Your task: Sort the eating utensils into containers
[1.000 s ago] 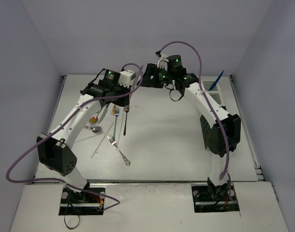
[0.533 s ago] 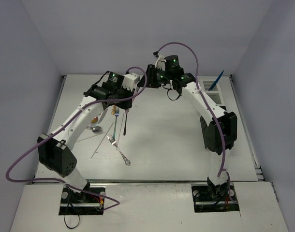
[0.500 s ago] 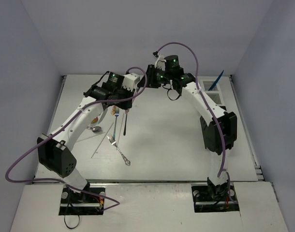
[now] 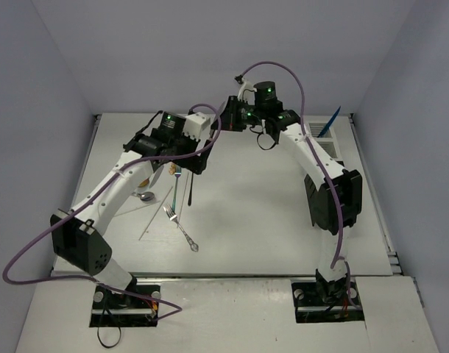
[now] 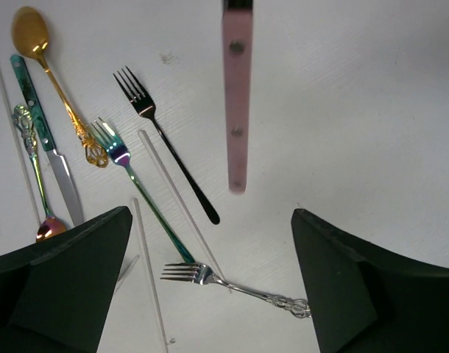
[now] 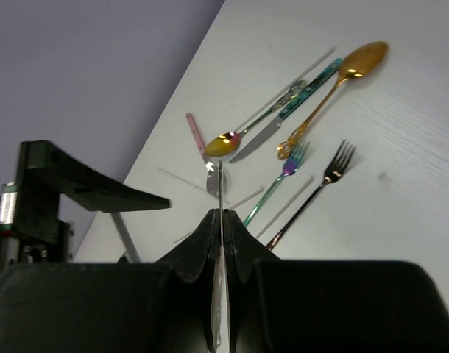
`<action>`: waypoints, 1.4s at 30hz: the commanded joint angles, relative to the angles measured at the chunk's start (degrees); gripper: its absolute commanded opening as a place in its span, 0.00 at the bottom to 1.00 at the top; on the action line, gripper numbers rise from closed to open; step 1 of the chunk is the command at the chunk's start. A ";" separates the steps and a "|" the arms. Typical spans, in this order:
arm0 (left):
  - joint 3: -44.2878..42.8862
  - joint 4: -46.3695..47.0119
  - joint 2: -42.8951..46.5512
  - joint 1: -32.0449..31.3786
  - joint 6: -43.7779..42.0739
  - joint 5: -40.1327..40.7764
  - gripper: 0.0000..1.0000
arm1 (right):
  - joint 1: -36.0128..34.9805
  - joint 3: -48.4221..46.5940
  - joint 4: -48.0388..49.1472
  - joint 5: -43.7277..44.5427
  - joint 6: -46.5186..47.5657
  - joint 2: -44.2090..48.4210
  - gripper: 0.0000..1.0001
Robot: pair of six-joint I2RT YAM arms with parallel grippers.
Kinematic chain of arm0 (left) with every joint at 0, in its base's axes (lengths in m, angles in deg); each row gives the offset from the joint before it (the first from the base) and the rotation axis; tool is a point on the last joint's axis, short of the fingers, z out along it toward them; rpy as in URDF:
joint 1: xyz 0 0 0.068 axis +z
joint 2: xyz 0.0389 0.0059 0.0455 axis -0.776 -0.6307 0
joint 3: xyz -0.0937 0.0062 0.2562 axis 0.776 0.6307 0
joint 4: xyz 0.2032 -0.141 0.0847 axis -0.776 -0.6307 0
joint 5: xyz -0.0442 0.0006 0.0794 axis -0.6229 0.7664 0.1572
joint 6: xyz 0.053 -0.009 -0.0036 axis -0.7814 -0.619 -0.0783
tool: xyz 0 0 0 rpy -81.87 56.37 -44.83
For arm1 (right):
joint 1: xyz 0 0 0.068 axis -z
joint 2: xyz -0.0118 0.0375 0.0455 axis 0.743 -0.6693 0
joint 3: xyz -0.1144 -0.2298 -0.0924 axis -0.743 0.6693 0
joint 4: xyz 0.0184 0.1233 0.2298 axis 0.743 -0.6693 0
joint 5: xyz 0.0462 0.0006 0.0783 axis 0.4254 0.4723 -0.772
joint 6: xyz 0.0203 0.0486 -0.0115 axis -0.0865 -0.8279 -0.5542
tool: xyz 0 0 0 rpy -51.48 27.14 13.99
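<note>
My right gripper (image 6: 221, 215) is shut on a thin flat utensil, seen edge-on. In the left wrist view its pink riveted handle (image 5: 236, 103) hangs in the air between my wide open left gripper (image 5: 211, 218) and the table. Below lie a gold spoon (image 5: 54, 79), a teal-handled knife (image 5: 34, 110), a dark fork (image 5: 165, 140), an iridescent fork (image 5: 140, 195), a silver fork (image 5: 232, 283) and pale sticks (image 5: 182, 202). From above, both grippers meet over the far part of the table, left gripper (image 4: 189, 157) just below right gripper (image 4: 224, 120).
The white slatted container (image 4: 322, 148) stands at the far right with a blue knife (image 4: 330, 122) sticking out of it. Purple cables (image 4: 210, 125) loop over both arms. Loose cutlery (image 4: 177, 202) spreads across the left half of the table.
My right gripper has shut on the pink-handled utensil and my left gripper has sprung open, letting it go. The left arm has shifted slightly toward the near left.
</note>
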 commanded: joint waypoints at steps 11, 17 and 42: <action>2.07 1.04 9.17 2.81 -3.06 1.60 0.90 | 26.32 -11.57 -4.86 10.59 16.59 8.09 0.00; 2.81 0.87 7.75 3.68 -3.38 3.10 0.90 | 30.91 -15.33 -7.42 20.97 25.59 8.02 0.00; 4.49 0.97 4.33 11.35 -3.27 3.43 0.90 | 36.16 -9.80 -7.32 19.14 29.87 -0.19 0.00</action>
